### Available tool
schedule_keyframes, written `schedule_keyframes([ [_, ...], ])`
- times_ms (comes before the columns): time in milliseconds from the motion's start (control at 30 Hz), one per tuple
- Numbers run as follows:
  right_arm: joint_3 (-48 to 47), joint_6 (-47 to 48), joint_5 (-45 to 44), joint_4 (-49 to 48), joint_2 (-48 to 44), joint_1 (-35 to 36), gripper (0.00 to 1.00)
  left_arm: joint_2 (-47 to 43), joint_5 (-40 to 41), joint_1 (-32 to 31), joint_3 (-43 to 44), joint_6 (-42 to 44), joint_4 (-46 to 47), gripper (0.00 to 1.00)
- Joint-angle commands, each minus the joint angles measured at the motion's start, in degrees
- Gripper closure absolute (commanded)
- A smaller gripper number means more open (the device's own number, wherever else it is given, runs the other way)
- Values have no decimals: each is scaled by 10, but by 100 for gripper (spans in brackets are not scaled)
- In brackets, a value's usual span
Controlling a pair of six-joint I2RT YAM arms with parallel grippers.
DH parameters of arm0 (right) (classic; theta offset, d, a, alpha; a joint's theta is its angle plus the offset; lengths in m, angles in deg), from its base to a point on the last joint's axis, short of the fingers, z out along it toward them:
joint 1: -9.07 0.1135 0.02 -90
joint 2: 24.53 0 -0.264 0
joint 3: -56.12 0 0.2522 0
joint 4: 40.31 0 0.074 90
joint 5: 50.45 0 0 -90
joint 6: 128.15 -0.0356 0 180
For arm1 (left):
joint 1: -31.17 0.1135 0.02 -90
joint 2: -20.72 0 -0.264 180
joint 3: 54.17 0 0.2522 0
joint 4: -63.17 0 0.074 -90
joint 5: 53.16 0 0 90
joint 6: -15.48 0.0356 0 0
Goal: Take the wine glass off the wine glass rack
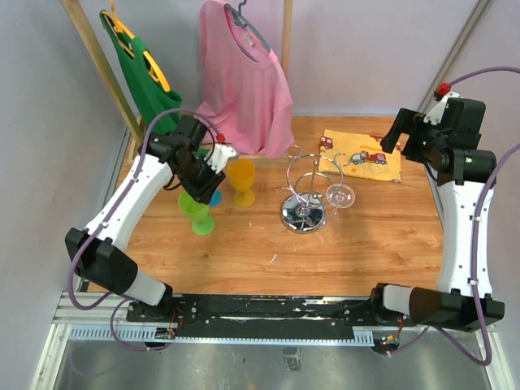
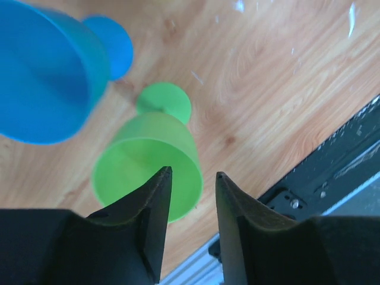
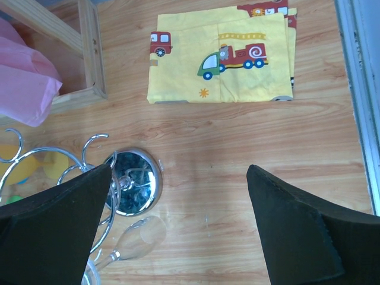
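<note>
Wine glass [image 1: 340, 195] hangs off rack [image 1: 302, 214], apart from right end effector [image 3: 179, 169].

White arm links [image 1: 130, 199], black joints [image 1: 110, 262], purple cables [image 1: 486, 73], black gripper fingers [image 2: 148, 225]

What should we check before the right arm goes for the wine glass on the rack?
1. Wine glass hanging on the wine glass rack: ok.
2. Right gripper open and empty: ok, jaws wide apart.
3. Glass between the right fingers: not ok. In the right wrist view it sits near the bottom edge, beside one finger.
4. Left gripper away from the rack: ok, it hovers over the green cup.
5. Orange cup apart from the rack: ok.
6. How the glass's foot sits in the wire loop: cannot tell.
</note>
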Motion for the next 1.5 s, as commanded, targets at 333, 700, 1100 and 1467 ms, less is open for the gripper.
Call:
schedule_keyframes([
  [333, -51, -117, 276, 142, 38, -107, 4, 62, -129, -6, 265, -122, 62, 34],
  [700, 133, -161, 441, 143, -65, -111, 19, 111, -232, -7, 270, -278, 235, 18],
  [1100, 256, -205, 520, 92, -146, -112, 29, 139, -320, -7, 261, -339, 290, 1],
  [1467, 298, -220, 529, 47, -163, -111, 43, 91, -358, -13, 180, -339, 290, 1],
])
